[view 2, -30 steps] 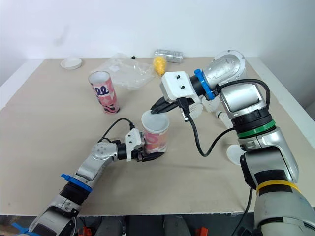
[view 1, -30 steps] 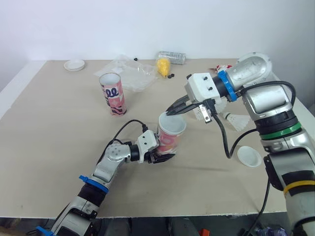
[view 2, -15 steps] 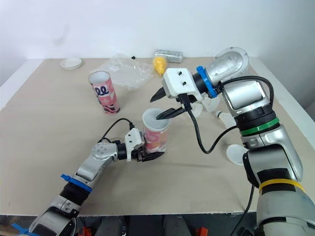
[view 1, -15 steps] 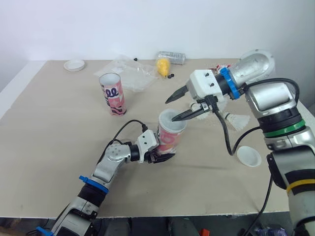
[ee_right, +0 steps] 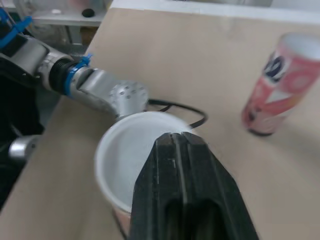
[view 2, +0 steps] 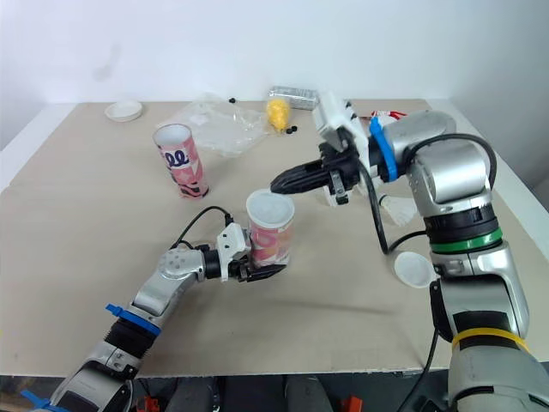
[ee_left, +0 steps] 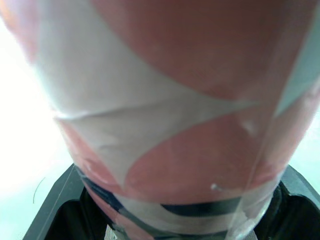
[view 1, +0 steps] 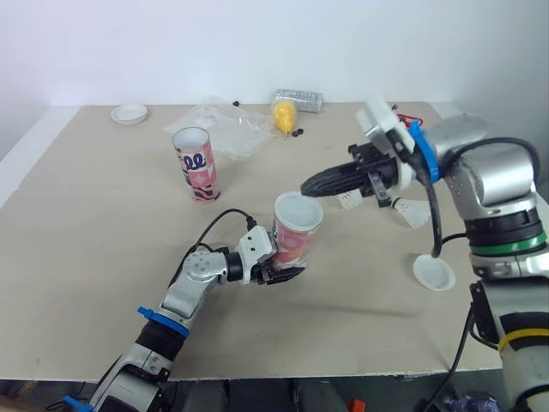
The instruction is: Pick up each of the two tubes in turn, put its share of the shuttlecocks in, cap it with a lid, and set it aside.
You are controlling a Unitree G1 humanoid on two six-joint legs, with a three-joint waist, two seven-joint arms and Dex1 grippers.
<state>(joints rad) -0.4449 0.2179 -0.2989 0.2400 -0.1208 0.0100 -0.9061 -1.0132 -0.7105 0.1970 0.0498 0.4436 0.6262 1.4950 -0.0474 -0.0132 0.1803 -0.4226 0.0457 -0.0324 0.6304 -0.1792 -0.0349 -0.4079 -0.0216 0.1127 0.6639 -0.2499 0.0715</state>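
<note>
Left jaws pinch the tube (view 1: 296,230) low on its wall, holding it roughly upright near the middle of the tabletop (view 1: 86,240). Its open mouth shows white inside. Whether its base touches the tabletop I cannot tell. Right jaws are pressed together and hold nothing. Their black fingers (view 1: 330,181) lie nearly level, with the tips just above and beyond the tube's rim. A shuttlecock (view 1: 350,199) lies on the tabletop near those fingers, and a second shuttlecock (view 1: 412,213) lies to its right. A lid (view 1: 433,273) rests nearer the front edge on the right, well apart from the tube. The second tube (view 1: 197,163) stands upright farther back on the left, mouth open. A far lid (view 1: 129,112) sits at the back left corner. A crumpled bag (view 1: 225,129), a yellow object (view 1: 284,115) and a clear packet (view 1: 298,99) lie along the back.

Left wrist view: the tube (ee_left: 165,100), pink and white with a dark band near its base, sits between the two black fingers (ee_left: 52,210), which touch it on either side.

Right wrist view: the closed fingers (ee_right: 182,190) point over the tube's white mouth (ee_right: 125,150). The second tube (ee_right: 280,85) stands upright, well apart.
</note>
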